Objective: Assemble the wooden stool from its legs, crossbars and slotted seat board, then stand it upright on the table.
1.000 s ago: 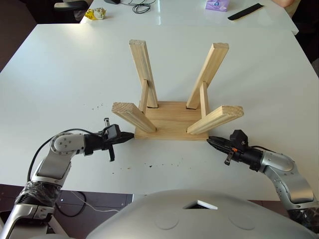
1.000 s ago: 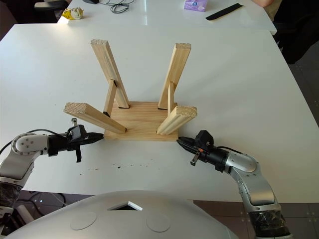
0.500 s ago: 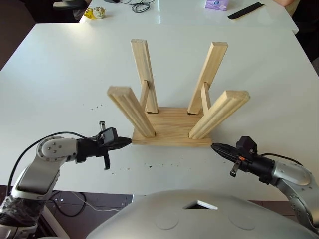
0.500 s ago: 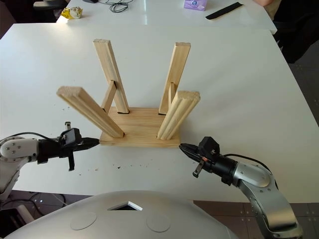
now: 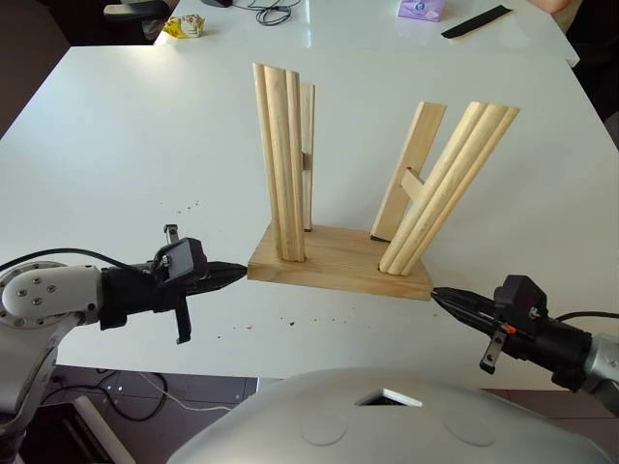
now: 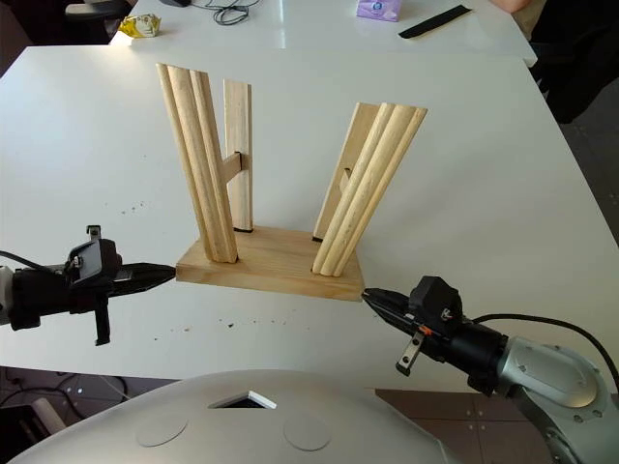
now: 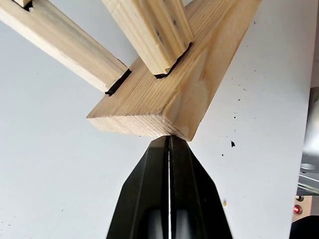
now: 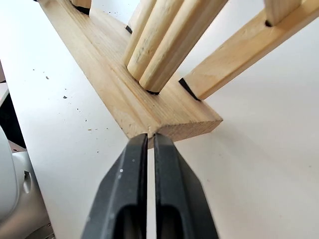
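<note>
The wooden stool stands upside down on the white table, its seat board lowest and its legs pointing up. The two near legs are grooved. Behind them rise the two far legs, joined to the near ones by short crossbars. The board's near edge looks raised, so the stool leans away from me. My left gripper is shut, its tip against the board's near left corner. My right gripper is shut too, its tip at the near right corner.
Small dark crumbs lie on the table in front of the stool. A second table at the back holds a yellow wrapper, cables, a purple box and a black strip. The table's front edge runs nearer to me than both grippers.
The stool has tipped away from me, its near edge rising and its legs swinging toward the far side. Both grippers stayed shut at the near corners and moved up and closer to me.
</note>
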Robot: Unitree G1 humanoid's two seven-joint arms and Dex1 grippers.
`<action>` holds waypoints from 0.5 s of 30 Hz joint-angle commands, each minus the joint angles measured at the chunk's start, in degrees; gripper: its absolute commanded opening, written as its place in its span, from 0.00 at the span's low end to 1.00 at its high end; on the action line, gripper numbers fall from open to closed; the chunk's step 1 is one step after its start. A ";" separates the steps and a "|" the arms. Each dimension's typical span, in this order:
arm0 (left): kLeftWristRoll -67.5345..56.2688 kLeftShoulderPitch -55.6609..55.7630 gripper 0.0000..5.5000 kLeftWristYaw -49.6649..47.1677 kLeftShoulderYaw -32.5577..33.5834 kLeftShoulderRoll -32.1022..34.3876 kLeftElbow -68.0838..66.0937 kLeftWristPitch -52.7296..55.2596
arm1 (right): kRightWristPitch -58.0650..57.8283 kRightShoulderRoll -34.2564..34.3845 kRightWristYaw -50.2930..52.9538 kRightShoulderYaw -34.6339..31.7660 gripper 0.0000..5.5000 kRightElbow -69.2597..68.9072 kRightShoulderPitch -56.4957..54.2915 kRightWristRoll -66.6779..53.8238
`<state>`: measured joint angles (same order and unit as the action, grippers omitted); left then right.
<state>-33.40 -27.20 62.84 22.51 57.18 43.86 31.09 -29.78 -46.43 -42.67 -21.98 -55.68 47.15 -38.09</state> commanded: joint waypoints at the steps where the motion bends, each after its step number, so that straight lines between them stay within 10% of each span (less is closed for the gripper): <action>1: -12.98 3.36 0.00 1.80 1.89 1.44 6.65 3.68 | -2.69 -6.04 -1.97 -4.46 0.00 -4.17 -5.55 -13.46; 10: -12.33 12.15 0.00 0.26 -2.63 4.88 -1.56 5.51 | -8.12 -11.21 -0.29 -7.76 0.00 -0.66 -11.33 -23.63; 15: 1.62 4.81 0.00 2.86 -10.97 3.66 -3.89 -4.83 | 6.07 -15.92 -9.37 -0.05 0.00 23.91 -8.69 5.08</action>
<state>-39.88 -18.23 64.15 16.41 61.00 41.52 32.64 -34.52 -59.03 -48.97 -28.52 -46.55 38.50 -50.45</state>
